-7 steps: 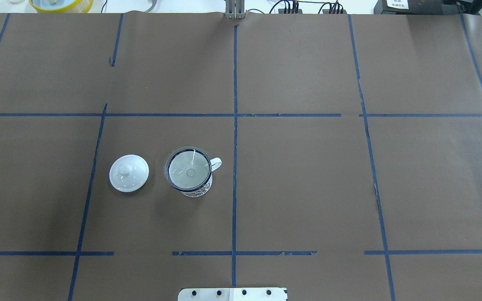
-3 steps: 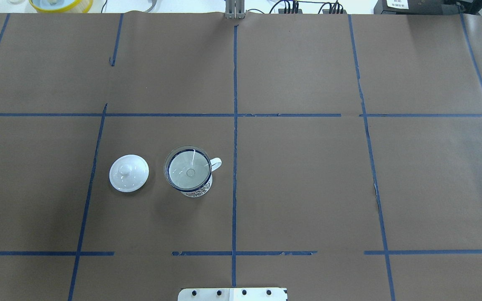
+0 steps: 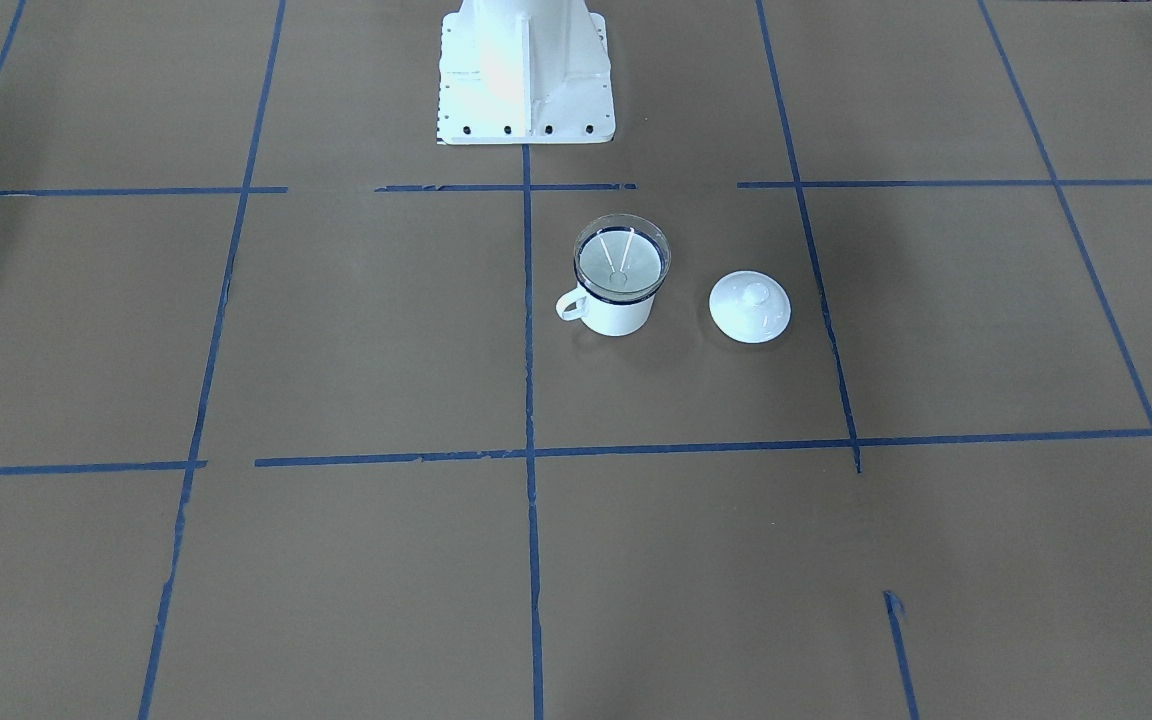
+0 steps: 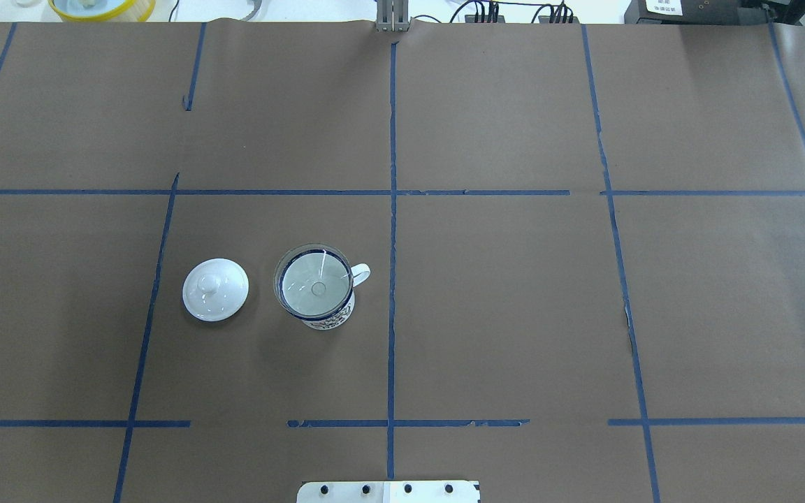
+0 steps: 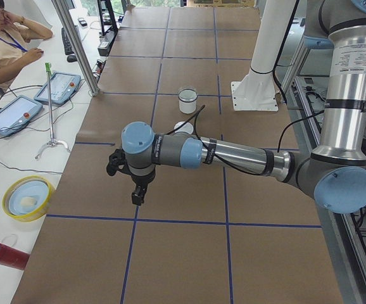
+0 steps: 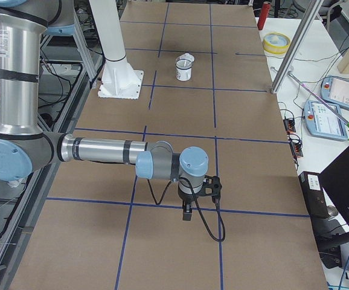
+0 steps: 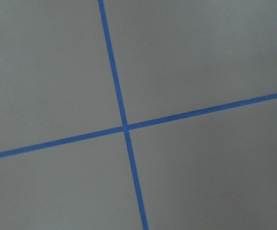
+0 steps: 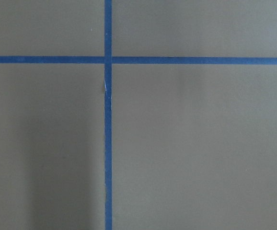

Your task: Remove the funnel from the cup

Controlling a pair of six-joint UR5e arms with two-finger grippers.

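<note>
The clear funnel (image 4: 315, 283) sits upright in the white cup (image 4: 329, 320) with a dark blue rim, left of the table's centre line; its handle points right. Both show in the front view, funnel (image 3: 622, 258) in cup (image 3: 618, 315), and small in the side views (image 5: 187, 101) (image 6: 185, 67). My left gripper (image 5: 137, 196) shows only in the left side view, hanging over the table far from the cup. My right gripper (image 6: 188, 212) shows only in the right side view, likewise far off. Both are open.
A white domed lid (image 4: 215, 289) with a knob lies on the table beside the cup, away from its handle. A white post's base (image 3: 526, 70) stands in front of the cup. A yellow bowl (image 5: 26, 197) and a red cylinder (image 5: 2, 254) lie off the table's far edge.
</note>
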